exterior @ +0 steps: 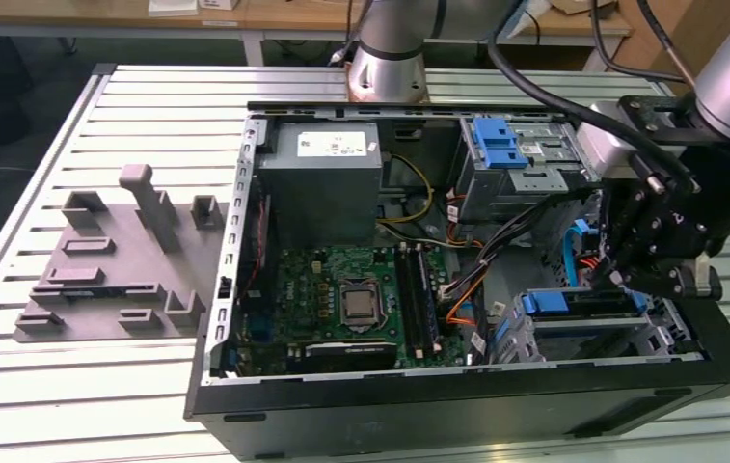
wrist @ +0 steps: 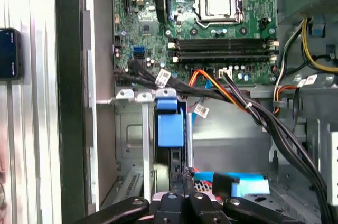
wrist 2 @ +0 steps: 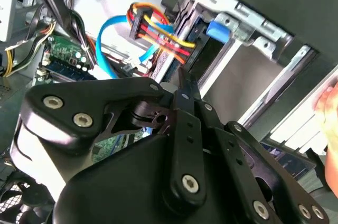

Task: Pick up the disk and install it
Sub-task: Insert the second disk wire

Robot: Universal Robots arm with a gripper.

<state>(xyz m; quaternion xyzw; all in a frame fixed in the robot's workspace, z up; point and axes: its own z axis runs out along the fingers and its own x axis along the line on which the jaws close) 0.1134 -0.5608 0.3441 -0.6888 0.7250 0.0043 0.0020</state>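
The disk [exterior: 586, 311], a grey slab with a blue bracket, lies in the metal drive cage at the near corner of the open computer case [exterior: 468, 400], on the exterior view's right. Its blue bracket and a bit of label [wrist: 238, 185] show in the first wrist view. My gripper [exterior: 622, 280] hangs inside the case just over the disk's far edge. The black fingertips [wrist 2: 182, 84] meet in a point with nothing seen between them. In the first wrist view the gripper [wrist: 183, 177] sits right beside the blue bracket, below a blue latch [wrist: 170, 121].
The motherboard [exterior: 352, 299] and the grey power-supply box [exterior: 323, 178] fill the case's left half. A second cage with a blue latch [exterior: 506, 145] stands at the back. Orange, black and blue cables [wrist 2: 153, 28] run close to the gripper. A grey fixture [exterior: 121, 260] lies left of the case. A hand [wrist 2: 330, 108] shows outside the case.
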